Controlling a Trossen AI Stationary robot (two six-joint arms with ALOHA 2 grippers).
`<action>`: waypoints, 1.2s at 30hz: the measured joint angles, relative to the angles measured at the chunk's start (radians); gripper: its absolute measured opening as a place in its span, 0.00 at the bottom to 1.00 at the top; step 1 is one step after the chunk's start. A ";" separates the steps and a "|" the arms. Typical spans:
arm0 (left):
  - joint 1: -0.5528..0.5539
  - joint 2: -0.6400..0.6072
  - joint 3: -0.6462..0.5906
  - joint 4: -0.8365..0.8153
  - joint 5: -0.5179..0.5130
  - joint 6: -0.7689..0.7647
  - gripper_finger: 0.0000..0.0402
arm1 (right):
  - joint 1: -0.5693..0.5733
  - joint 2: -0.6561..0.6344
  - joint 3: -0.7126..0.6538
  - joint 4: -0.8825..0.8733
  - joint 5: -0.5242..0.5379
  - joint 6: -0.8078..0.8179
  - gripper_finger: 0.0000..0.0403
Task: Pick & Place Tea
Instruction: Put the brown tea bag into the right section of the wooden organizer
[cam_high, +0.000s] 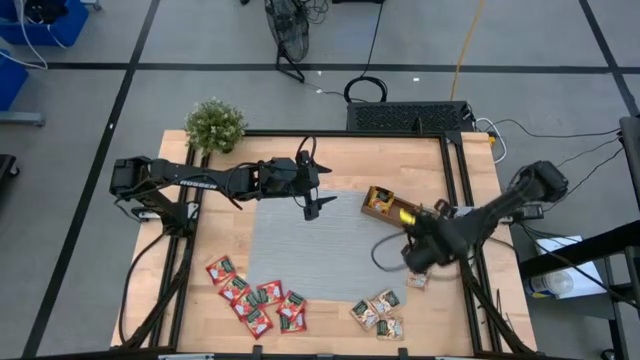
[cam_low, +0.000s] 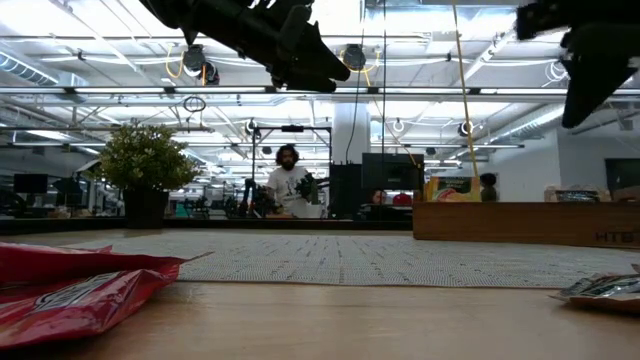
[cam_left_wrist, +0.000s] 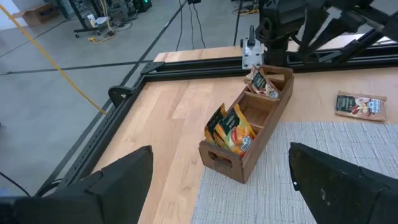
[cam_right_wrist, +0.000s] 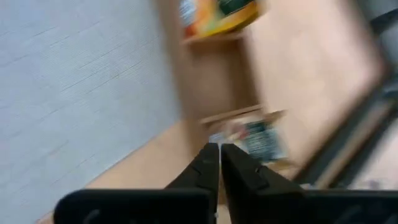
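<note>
One pale sachet (cam_right_wrist: 261, 138) in wooden tray (cam_left_wrist: 249, 134), just past shut right tool (cam_right_wrist: 219, 163)

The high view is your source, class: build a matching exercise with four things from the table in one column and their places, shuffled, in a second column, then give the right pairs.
Things
1. red tea sachets
2. pale and dark green tea sachets
3. wooden compartment tray
4. potted plant

Places
A. at the table's far left corner
B. on the near edge of the table, left of centre
C. beside the grey mat's far right corner
D. near the mat's near right corner

Pairs: 1-B, 2-D, 3-C, 4-A
</note>
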 joint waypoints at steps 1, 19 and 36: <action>0.000 0.000 0.000 0.000 0.000 0.000 0.91 | -0.040 -0.019 -0.010 0.040 -0.053 -0.054 0.02; 0.000 0.000 0.000 0.002 0.000 0.000 0.91 | -0.315 -0.050 -0.328 0.351 -0.309 -0.323 0.00; 0.000 0.000 0.000 0.002 0.000 0.000 0.91 | -0.313 -0.048 -0.433 0.385 -0.230 -0.259 0.00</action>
